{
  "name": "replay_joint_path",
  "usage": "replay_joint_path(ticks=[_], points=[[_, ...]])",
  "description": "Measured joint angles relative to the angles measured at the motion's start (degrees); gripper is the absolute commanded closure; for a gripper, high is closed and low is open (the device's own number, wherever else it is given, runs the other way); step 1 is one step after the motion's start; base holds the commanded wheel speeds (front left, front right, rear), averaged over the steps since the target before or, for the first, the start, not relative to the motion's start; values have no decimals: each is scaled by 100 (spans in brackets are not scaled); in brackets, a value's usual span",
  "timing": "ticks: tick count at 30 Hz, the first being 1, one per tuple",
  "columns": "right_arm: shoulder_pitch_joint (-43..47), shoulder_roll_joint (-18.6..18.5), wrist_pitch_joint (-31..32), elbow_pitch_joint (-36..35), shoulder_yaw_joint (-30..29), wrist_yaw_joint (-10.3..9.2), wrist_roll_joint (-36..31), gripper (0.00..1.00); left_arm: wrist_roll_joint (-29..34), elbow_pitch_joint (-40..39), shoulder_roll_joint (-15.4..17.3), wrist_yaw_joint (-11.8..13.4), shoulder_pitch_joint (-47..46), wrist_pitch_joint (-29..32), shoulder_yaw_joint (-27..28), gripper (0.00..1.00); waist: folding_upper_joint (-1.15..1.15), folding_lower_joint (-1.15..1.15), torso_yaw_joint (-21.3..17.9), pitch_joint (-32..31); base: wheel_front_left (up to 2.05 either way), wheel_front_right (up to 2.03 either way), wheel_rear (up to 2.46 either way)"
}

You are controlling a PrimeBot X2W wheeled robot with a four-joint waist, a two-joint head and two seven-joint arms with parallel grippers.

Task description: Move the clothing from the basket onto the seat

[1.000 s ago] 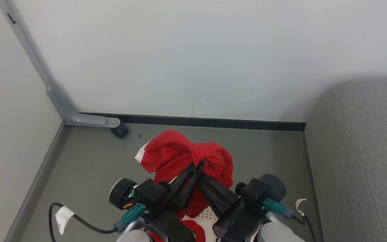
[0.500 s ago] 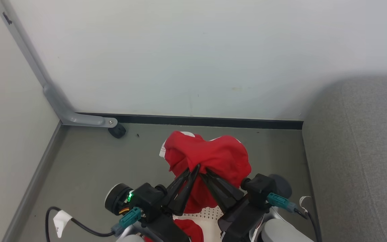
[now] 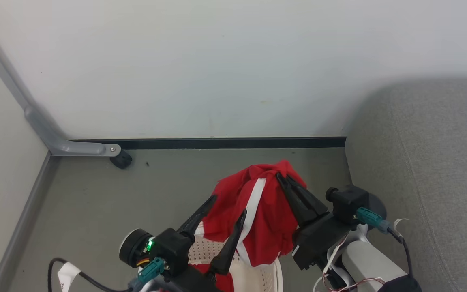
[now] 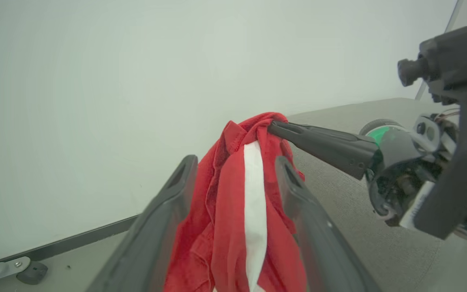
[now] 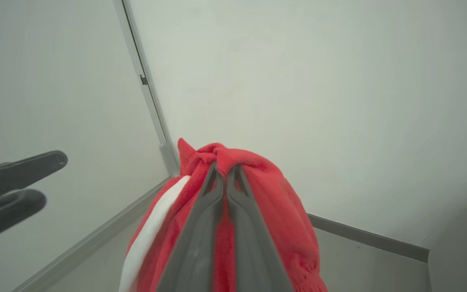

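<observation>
The left gripper (image 3: 228, 205) is opening up. Half a second ago its two dark fingers were pinched on the red clothing (image 3: 266, 219) right next to the other hand. Now they are standing wide apart, one on each side of the red cloth and its white stripe, and they are not squeezing it. The right gripper (image 3: 283, 177) is doing all the holding. Its fingers are pressed together on a bunch of cloth at the very top, and the clothing is hanging down from that one pinch. The clothing is up in the air over the basket (image 3: 213, 251), whose white wall with little holes is peeking out under it at the bottom of the head view. More red cloth is showing low down in the basket, and it is hard to tell if it is part of the same piece. The big grey seat (image 3: 432, 162) is waiting on the right, near the right arm, and the clothing is not touching it. The whole picture is also sliding sideways, so the robot is likely turning toward the seat. This looks like a hand-over, and the trip to the seat is just starting. With only one pinch, the cloth could slip out or drag on the basket.
</observation>
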Motion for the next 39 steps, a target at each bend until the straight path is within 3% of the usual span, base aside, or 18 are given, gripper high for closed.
replay_joint_path(ticks=[19,39], points=[[-105,-412,0,56,-862,-259,63,100,313,-297,208,8,316,120,-322,0,0,0,-760,227,0,0,0],[-4,-700,0,-325,-1819,-561,151,100,615,-734,330,3,254,430,-524,0,0,0,-1663,778,0,0,0]])
